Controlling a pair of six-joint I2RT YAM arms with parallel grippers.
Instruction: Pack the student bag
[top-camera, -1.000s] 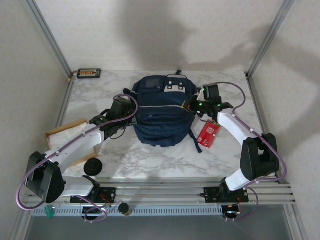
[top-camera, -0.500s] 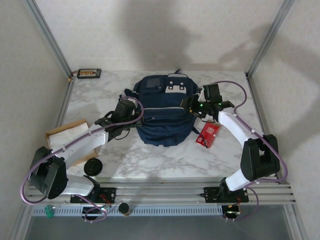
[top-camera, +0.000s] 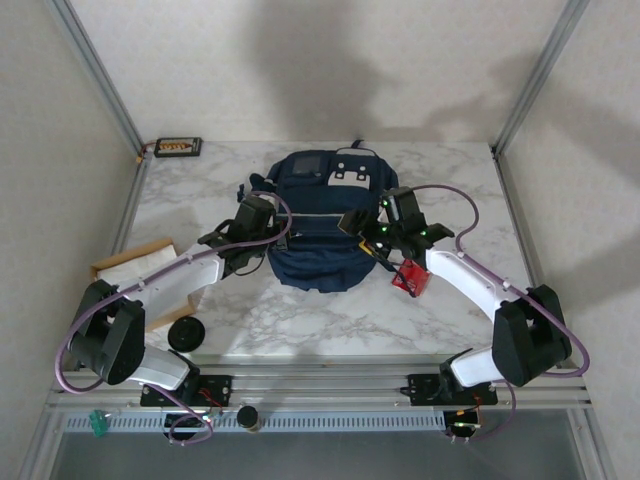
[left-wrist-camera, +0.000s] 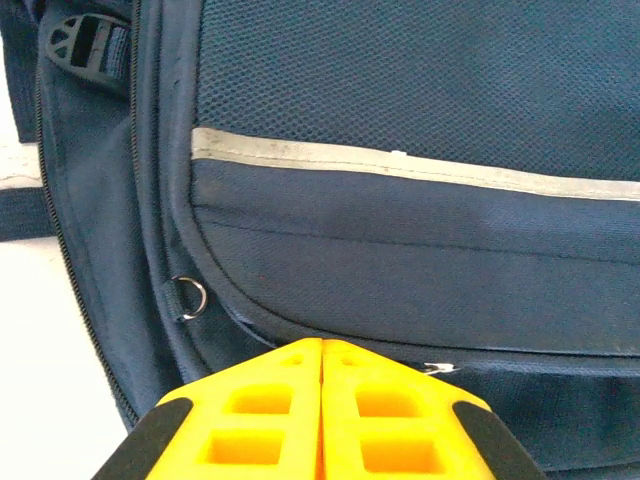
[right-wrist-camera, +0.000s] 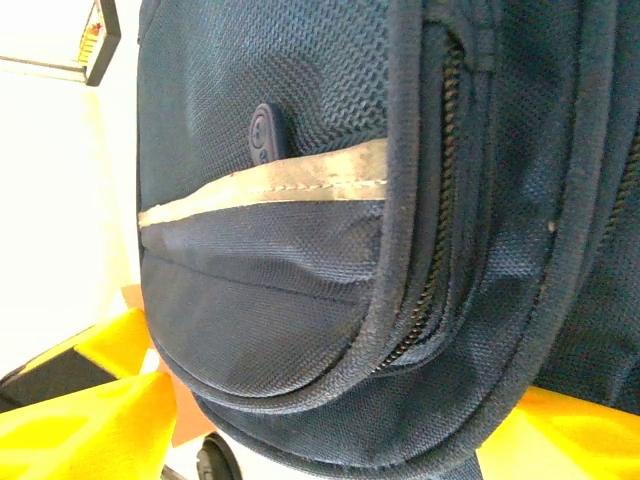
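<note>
Student bag (top-camera: 318, 225) lies at the centre of the top view, front pocket up. Over the last second your right gripper (right-wrist-camera: 330, 415) has swung in from the bag's right edge and gone from closed to spread. Its 2 yellow fingers (right-wrist-camera: 90, 400) now straddle the pocket's rounded end. Your left gripper (left-wrist-camera: 322, 348) has edged in from the left, pressed together at the zip seam and pinching nothing you can make out. The pocket looks zipped, so opening it probably comes next.
</note>
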